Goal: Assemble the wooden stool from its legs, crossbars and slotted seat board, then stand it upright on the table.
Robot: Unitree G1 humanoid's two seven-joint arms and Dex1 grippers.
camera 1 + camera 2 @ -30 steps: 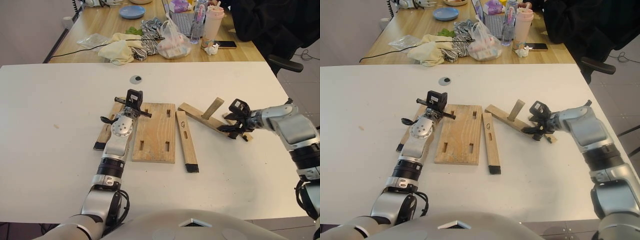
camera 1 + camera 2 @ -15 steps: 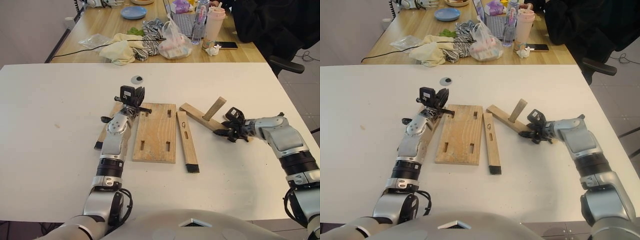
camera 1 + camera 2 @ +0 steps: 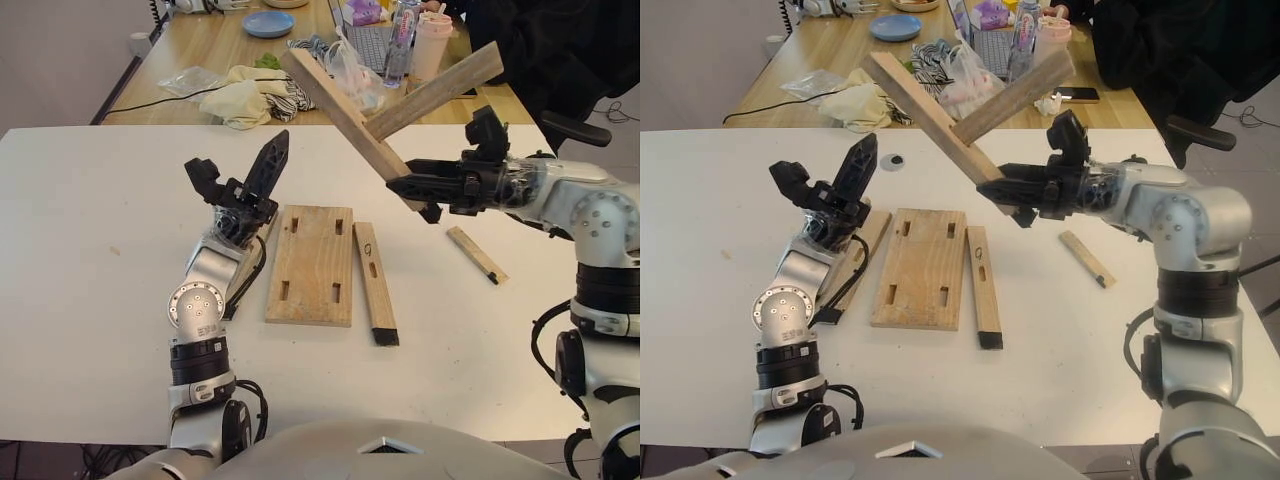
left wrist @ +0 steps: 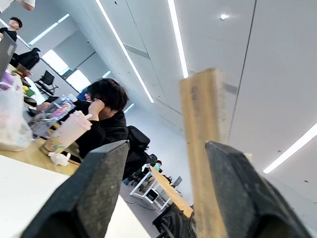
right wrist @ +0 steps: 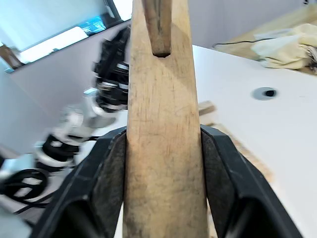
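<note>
Now the right end effector (image 3: 410,195), clamped on the leg-and-crossbar piece (image 3: 340,105), has hoisted it off the bench (image 3: 80,220) to upper centre, ready for fitting, while the left end effector (image 3: 240,170) stands splayed apart.

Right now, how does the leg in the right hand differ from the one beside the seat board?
The held leg is aloft and tilted in the right hand; the loose leg lies flat on the table. The held leg carries a crossbar in its slot; the loose leg's slot is empty. Both are slotted wood.
</note>
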